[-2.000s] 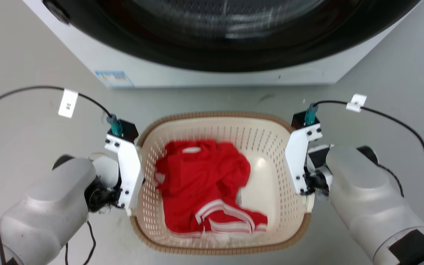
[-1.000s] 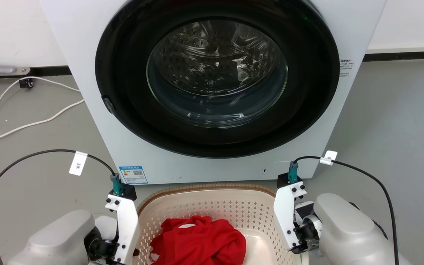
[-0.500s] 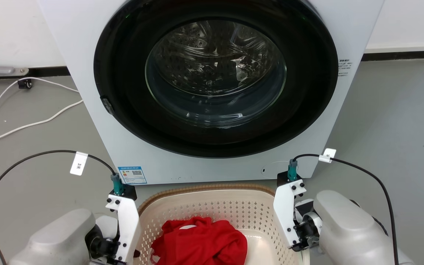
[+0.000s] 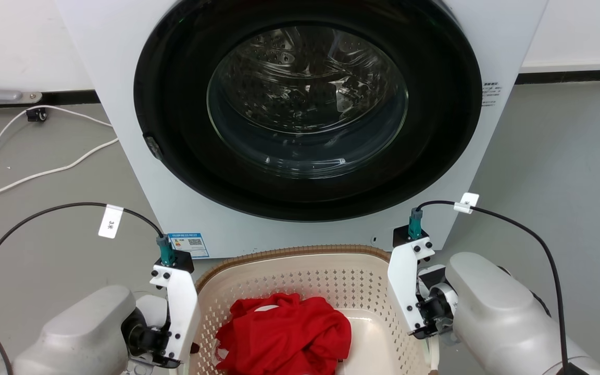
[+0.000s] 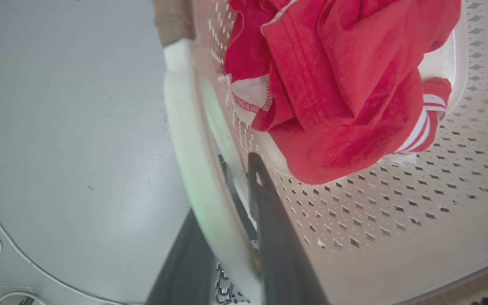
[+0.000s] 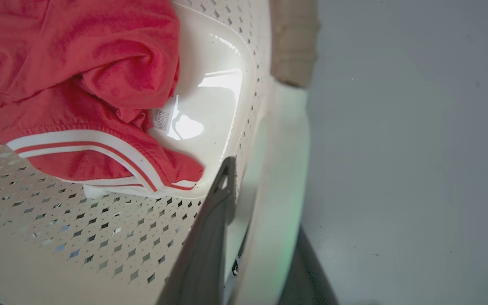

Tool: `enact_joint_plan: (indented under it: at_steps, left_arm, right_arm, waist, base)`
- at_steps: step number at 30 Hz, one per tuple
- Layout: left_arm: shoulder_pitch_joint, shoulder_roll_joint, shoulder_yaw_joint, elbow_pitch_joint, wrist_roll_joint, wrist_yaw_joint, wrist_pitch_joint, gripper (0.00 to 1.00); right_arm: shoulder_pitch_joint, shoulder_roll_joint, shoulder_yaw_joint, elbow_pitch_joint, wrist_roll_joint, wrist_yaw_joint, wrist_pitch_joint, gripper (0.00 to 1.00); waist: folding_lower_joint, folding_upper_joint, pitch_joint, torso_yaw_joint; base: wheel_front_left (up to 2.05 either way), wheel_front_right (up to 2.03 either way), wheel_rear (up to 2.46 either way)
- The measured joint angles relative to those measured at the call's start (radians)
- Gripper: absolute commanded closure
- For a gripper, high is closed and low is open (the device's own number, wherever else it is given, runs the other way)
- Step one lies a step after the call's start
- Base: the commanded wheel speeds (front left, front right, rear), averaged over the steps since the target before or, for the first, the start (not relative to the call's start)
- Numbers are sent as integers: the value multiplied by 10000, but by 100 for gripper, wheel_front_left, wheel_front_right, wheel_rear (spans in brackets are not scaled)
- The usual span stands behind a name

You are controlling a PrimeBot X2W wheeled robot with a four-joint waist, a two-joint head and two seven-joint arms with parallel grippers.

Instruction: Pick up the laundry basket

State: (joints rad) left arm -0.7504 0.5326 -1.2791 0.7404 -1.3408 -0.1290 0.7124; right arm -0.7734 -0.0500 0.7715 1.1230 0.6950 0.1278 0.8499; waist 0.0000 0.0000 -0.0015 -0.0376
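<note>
The laundry basket (image 4: 289,253), cream perforated plastic with a brown woven rim, hangs low in the head view in front of the washer, between my two arms. A red garment with white stripes (image 4: 284,333) lies in it. In the left wrist view my left gripper (image 5: 223,186) is shut on the basket's white side handle (image 5: 184,140), one dark finger inside the wall and one outside. My right gripper (image 6: 265,203) is shut on the opposite white handle (image 6: 286,140) in the same way. The basket's near end is cut off by the head view's bottom edge.
A white front-loading washing machine (image 4: 123,104) with a closed round glass door (image 4: 305,99) stands right behind the basket. White cables (image 4: 34,174) trail over the grey floor at the left. Bare floor (image 4: 565,156) lies to the right.
The head camera has tilted up from the basket to the washer. Over the last second, the basket and both grippers have risen a little against the washer's front.
</note>
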Motion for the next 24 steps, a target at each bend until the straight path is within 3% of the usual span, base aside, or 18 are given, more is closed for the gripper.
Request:
enact_joint_plan:
  at_steps: [24]
  left_arm:
    - [-146,-96,-4,165,15,0,40,100]
  right_arm:
    - [-163,-10,251,209,303,0,-4,100]
  waist:
    - [0,0,-6,-57]
  base:
    - [0,0,0]
